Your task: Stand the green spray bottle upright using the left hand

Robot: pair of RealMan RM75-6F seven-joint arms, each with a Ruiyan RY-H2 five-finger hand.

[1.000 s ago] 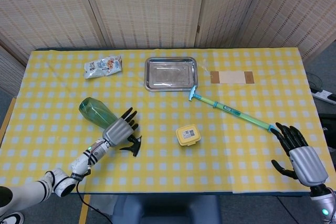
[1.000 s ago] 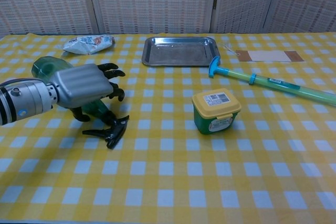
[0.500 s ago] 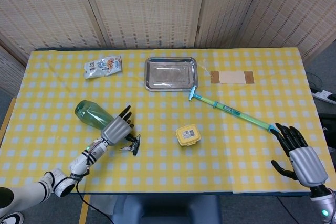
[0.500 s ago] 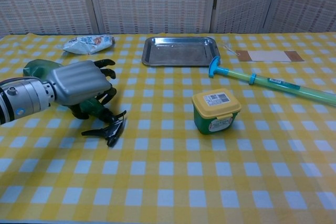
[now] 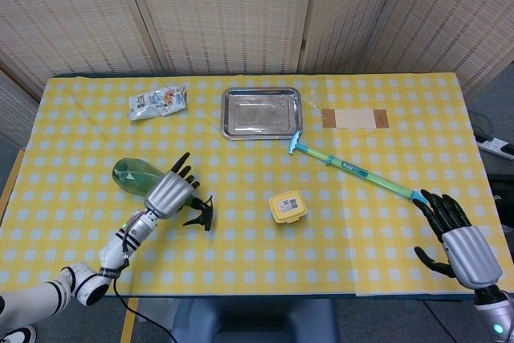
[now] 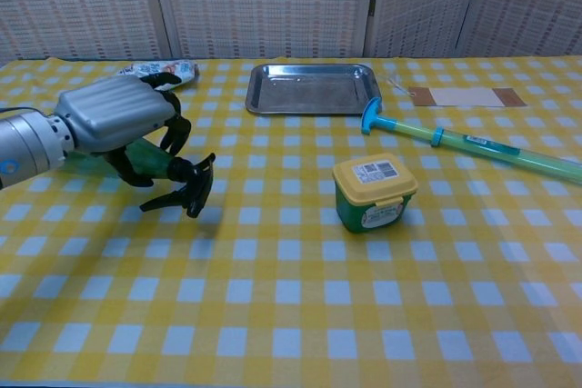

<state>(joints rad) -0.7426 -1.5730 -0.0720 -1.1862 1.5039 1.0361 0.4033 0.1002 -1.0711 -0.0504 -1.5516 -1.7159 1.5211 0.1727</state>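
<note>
Yellow checked table [image 5: 257, 263], steel tray [image 5: 262, 112]

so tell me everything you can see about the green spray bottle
The green spray bottle looks like translucent green plastic with a black trigger head. It is not upright: it lies roughly level, base toward the table's left edge, nozzle end toward the yellow-lidded tub. The left robot hand grips its neck and body from above. The chest view suggests the head end is lifted off the yellow checked cloth.

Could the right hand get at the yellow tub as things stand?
Probably yes: the right hand is open at the table's near right corner, and only bare checked cloth lies between it and the yellow tub; the long green tube lies farther back.
</note>
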